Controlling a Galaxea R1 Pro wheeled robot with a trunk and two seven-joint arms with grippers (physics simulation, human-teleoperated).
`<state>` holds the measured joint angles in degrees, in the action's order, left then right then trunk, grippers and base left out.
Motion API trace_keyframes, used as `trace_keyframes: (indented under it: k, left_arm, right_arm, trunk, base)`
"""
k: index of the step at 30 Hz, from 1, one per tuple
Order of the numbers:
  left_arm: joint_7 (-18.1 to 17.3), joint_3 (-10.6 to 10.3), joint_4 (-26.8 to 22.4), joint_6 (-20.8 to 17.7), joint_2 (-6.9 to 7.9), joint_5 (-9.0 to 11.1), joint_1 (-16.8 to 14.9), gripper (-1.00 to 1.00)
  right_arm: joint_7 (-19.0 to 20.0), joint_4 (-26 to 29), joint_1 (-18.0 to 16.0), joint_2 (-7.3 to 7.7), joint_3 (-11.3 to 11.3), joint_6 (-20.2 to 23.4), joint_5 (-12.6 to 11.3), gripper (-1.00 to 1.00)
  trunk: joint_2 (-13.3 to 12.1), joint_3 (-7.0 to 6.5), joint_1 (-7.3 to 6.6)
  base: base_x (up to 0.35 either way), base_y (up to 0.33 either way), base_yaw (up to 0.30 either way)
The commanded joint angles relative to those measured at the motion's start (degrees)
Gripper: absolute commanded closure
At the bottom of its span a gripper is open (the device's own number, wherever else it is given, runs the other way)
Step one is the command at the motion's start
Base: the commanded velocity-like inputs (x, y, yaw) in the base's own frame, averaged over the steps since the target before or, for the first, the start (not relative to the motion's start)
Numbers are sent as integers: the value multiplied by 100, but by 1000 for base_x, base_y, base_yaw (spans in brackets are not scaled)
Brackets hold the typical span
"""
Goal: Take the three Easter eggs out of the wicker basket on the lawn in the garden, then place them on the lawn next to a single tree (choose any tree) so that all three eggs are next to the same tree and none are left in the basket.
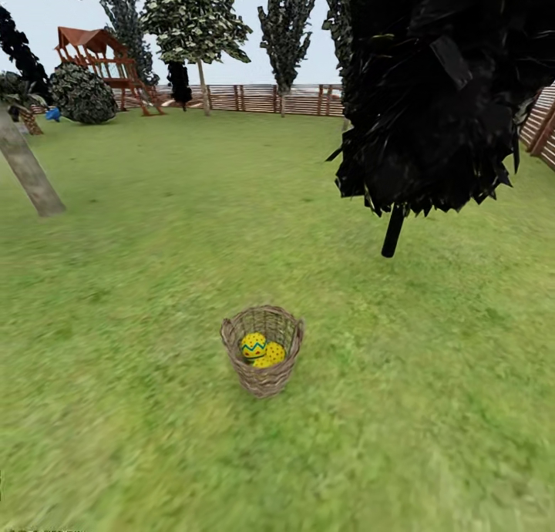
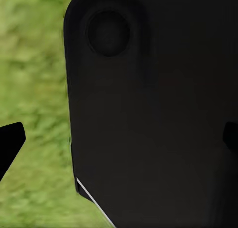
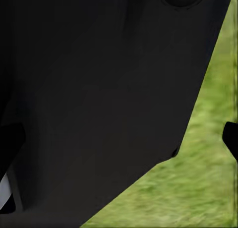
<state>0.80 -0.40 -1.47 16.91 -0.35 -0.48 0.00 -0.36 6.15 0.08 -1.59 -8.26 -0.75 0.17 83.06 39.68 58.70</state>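
The lawn (image 1: 154,247) is seen spreading wide to a slatted fence (image 1: 262,98), with a leaning pale tree trunk (image 1: 27,170) at the left and a dark conifer (image 1: 432,92) at the right. The wicker basket (image 1: 263,350) is set upright on the grass, mouth upward, near the view's centre. Two dotted yellow eggs (image 1: 260,350) are visible inside, touching; one carries a zigzag band. In each wrist view dark fingers (image 2: 10,141) (image 3: 231,136) are glimpsed beside a black body panel (image 2: 158,114); their spread cannot be told.

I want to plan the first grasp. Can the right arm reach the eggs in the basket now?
Probably not yet. The basket with the eggs stands well ahead on the lawn; nothing blocks it.
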Motion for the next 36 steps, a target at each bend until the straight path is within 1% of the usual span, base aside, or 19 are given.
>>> trace_keyframes:
  k: [1,10,26,30,36]
  left_arm:
    - [10,-4,-2,14,0,-5,0,-100]
    - [223,-8,-2,21,-11,-5,0,-100]
    - [263,-10,-2,28,-27,-5,1,-100]
    - [263,-12,-2,31,-27,-5,0,-100]
    - [263,-12,-2,32,-34,-7,1,-100]
  right_arm:
    - [-3,2,1,1,-27,-9,1,-100]
    - [-7,1,1,1,-27,-11,0,-100]
    - [-8,1,1,-20,-20,-12,-28,-100]
    - [-6,1,1,-19,-9,-11,-27,-100]
    - [-4,-4,1,-19,-1,-12,-10,-100]
  trunk:
    - [1,3,2]
    - [1,3,2]
    - [1,69,2]
    - [1,86,2]
    - [1,96,2]
  base:
    - [244,-238,277]
    - [237,-242,277]
    - [227,-249,240]
    - [211,-258,149]
    - [204,-263,35]
